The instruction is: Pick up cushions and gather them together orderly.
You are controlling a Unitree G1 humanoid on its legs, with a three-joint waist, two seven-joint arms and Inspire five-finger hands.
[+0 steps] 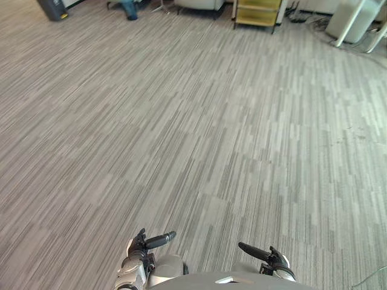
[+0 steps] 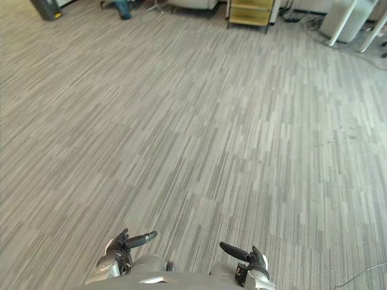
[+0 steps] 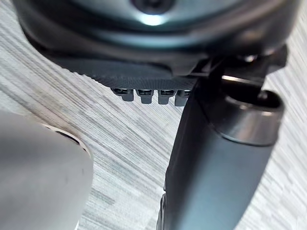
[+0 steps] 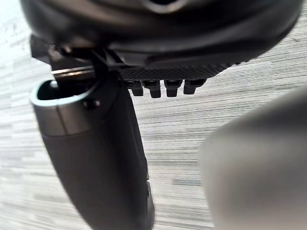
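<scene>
Left robot hand and right robot hand sit low and close to the body, well apart from each other. Each thumb points inward toward the other hand. In the left wrist view the thumb sticks out straight and the fingers are a short loose row, wide, holding nothing. The right wrist view shows the same: thumb straight, fingers relaxed, nothing in the grip. Under and ahead of both hands is grey striped carpet floor, laid in plank-like strips. A few dark specks lie ahead of the right robot hand. Far ahead of the left robot hand are a dark bin and a blue object. Far ahead between the hands is a yellow shelf cart, with cables just beside it. Far ahead of the right robot hand is a white box with white frame legs. Cannot tell where the cushions are.
</scene>
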